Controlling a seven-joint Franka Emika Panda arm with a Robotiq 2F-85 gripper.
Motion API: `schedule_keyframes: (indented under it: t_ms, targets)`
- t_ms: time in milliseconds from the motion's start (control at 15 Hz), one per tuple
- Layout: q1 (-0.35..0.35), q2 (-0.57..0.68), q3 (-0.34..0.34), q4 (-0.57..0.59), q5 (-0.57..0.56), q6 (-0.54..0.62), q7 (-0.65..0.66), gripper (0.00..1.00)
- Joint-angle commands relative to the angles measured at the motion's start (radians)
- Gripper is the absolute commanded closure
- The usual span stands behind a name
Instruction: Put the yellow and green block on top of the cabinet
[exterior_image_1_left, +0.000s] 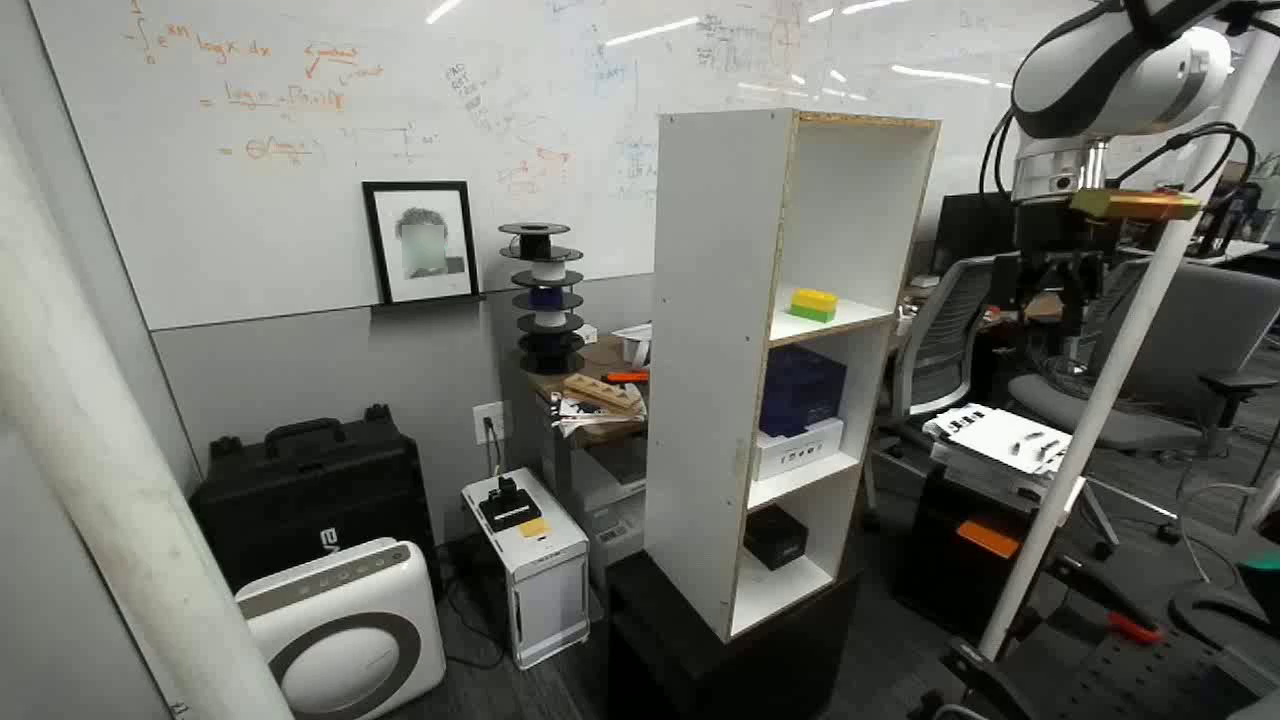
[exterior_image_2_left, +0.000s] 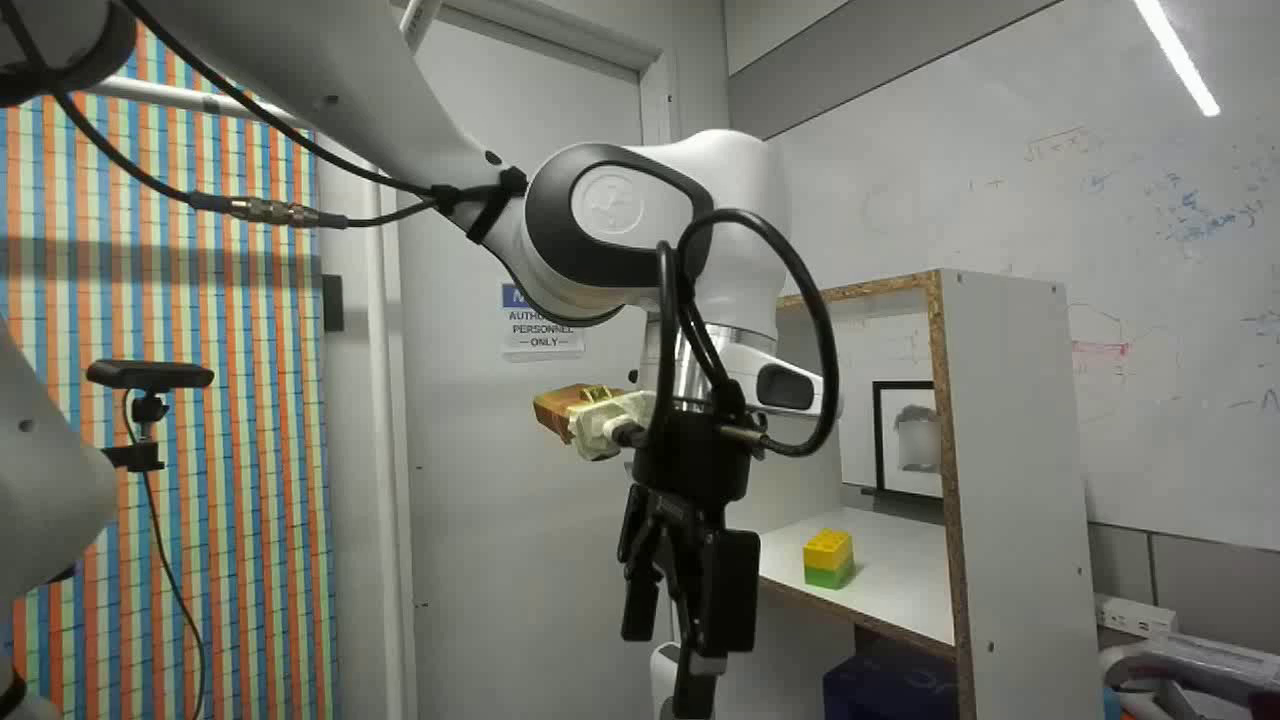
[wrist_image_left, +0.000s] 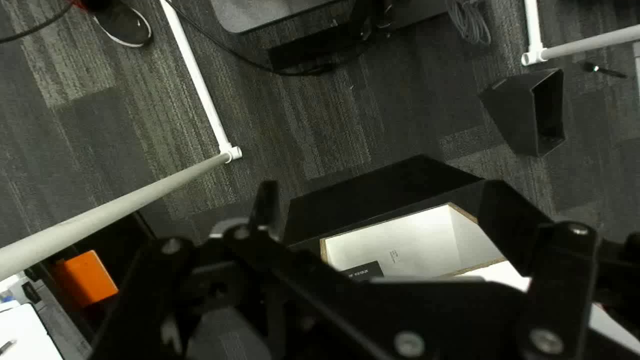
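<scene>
The yellow and green block (exterior_image_1_left: 813, 306) sits on the floor of the top compartment of the cabinet (exterior_image_1_left: 715, 300), yellow above green. It also shows in the other exterior picture (exterior_image_2_left: 828, 560), upright and apart from the gripper. The cabinet (exterior_image_2_left: 1015, 450) is white, tall and open-fronted, on a black base. My gripper (exterior_image_2_left: 690, 625) points down outside the open front, with its black fingers apart and nothing between them. In the wrist view the fingers (wrist_image_left: 382, 207) are spread, with a lower compartment of the cabinet (wrist_image_left: 415, 245) seen beyond. The block is out of the wrist view.
A dark blue object (exterior_image_1_left: 802, 390) rests on a white box (exterior_image_1_left: 800, 450) in the middle compartment. A black box (exterior_image_1_left: 775, 537) sits in the bottom one. A white pole (exterior_image_1_left: 1085, 430) stands near the arm. Office chairs (exterior_image_1_left: 950, 340) and a whiteboard (exterior_image_1_left: 560, 100) surround the cabinet.
</scene>
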Motion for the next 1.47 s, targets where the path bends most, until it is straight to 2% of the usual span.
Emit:
schedule_keyframes:
  t_ms: [0,467,667,933,1400]
  targets:
    - [-0.004,0.0,0.004,0.004,0.001,-0.002,-0.001,0.0]
    - [0.0,0.01,0.002,0.018,0.02,0.009,-0.005,0.0]
    - [0.041,0.046,0.004,0.006,0.096,0.188,-0.131,0.0]
    - [0.099,0.112,0.026,0.018,0.242,0.354,-0.31,0.0]
    - [0.134,0.178,0.059,0.074,0.455,0.485,-0.638,0.0]
